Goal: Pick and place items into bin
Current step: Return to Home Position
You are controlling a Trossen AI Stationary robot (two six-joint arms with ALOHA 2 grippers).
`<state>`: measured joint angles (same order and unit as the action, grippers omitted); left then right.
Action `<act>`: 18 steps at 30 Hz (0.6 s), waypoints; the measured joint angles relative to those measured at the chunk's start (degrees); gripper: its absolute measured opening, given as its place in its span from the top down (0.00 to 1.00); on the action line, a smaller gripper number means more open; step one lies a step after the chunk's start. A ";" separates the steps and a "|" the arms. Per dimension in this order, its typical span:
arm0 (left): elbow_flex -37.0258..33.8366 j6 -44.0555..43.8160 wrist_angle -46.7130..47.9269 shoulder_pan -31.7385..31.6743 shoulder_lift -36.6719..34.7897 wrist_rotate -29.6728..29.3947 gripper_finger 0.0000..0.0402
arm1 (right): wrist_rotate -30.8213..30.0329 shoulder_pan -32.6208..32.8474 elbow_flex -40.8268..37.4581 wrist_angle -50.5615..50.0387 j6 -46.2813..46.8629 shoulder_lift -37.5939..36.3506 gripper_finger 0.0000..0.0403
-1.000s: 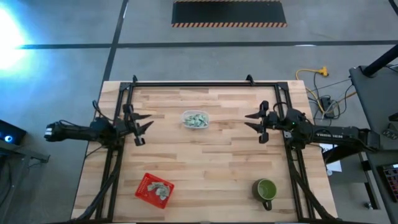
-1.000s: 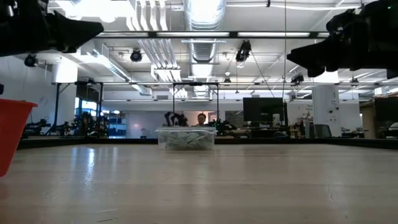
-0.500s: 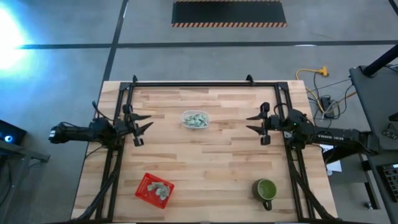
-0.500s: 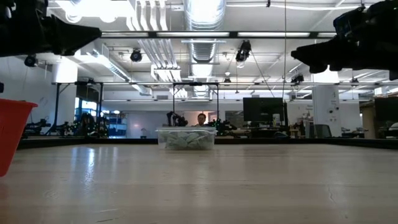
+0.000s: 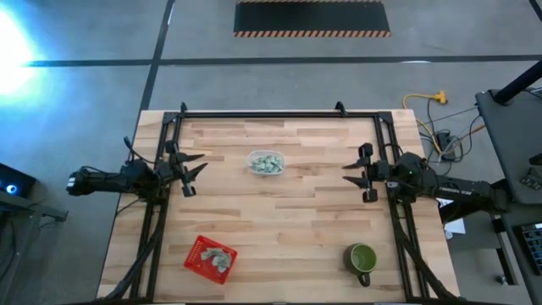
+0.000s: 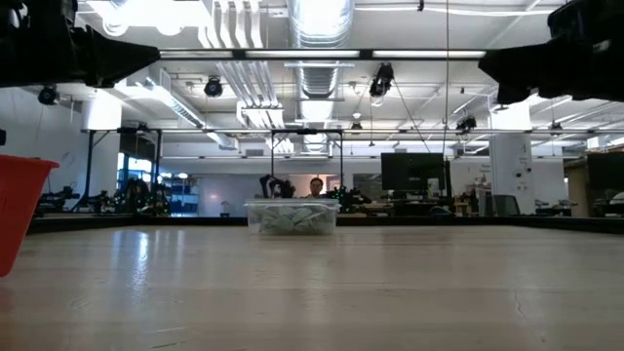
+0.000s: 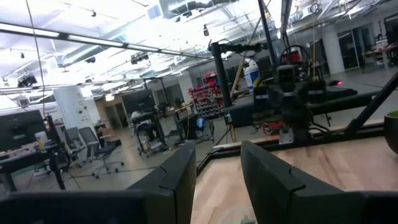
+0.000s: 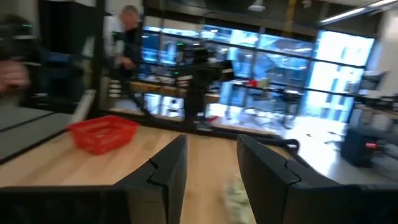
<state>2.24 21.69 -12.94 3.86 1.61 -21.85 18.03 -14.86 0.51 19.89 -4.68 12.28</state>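
Observation:
Several small pale green-and-white wrapped items lie in a clear plastic tub (image 5: 266, 163) at the table's far middle, also seen in the low view tub (image 6: 292, 215). More wrapped pieces sit in the red bin (image 5: 209, 256) near the table's near left; its red wall (image 6: 18, 210) shows at the low view's edge. My left gripper (image 5: 191, 169) hovers open at the table's left side, level with the tub. My right gripper (image 5: 359, 172) hovers open at the right side. Both are raised well above the wood and hold nothing.
A green mug (image 5: 362, 258) stands near the table's near right corner. A black metal frame (image 5: 271, 113) runs along the far edge and down both sides. Bare wood lies between the tub, the bin and the mug. A person shows in the room beyond.
My right gripper has drawn back toward the table's right edge and slightly toward the near edge, staying open. My left gripper has kept about where it was. The tub, the bin and the mug have not moved.

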 joint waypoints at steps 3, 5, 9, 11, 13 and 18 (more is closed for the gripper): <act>0.02 -0.02 0.01 0.00 0.00 -0.04 0.72 | -0.57 5.36 0.00 -3.25 -1.75 -2.52 0.67; 0.03 -0.02 -0.01 0.00 0.00 -0.04 0.72 | -4.08 9.22 0.00 -3.07 -3.22 -3.82 0.67; 0.04 -0.13 -0.01 0.00 0.00 -0.06 0.72 | -14.64 16.26 0.00 -4.00 -5.17 -4.79 0.67; 0.04 -0.13 0.00 0.00 -0.02 -0.06 0.72 | -19.50 19.04 0.00 -5.15 -5.83 -4.77 0.68; 0.04 -0.11 0.07 0.00 0.00 -0.06 0.72 | -24.40 20.92 0.00 -6.12 -5.72 -4.79 0.69; 0.04 -0.05 3.56 0.00 -0.01 -0.08 0.72 | -28.22 21.86 0.00 -8.52 -5.85 -4.79 0.70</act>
<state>2.28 21.64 -9.38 3.86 1.59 -21.93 -10.19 7.01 0.51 11.37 -10.54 7.49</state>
